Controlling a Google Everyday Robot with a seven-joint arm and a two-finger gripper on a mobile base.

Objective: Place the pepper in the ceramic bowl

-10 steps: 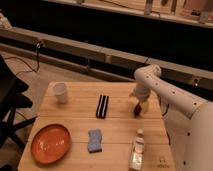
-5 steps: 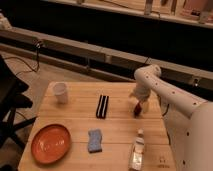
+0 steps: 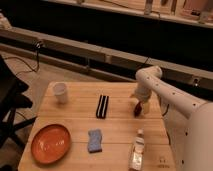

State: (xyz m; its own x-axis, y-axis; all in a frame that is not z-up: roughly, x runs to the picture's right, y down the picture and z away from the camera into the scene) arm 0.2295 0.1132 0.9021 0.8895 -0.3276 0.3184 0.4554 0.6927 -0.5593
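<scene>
The pepper (image 3: 136,109) is a small dark red item on the right part of the wooden table (image 3: 120,127). My gripper (image 3: 138,104) is right at the pepper, reaching down from the white arm (image 3: 155,85) on the right, and covers its upper end. The ceramic bowl (image 3: 51,143) is a wide, shallow orange-red dish at the table's front left corner, far from the gripper.
A white cup (image 3: 60,92) stands at the back left. A black ribbed block (image 3: 102,106) lies mid-table. A blue sponge (image 3: 94,140) lies at the front middle, and a bottle (image 3: 136,150) lies at the front right. A dark chair (image 3: 10,105) is left of the table.
</scene>
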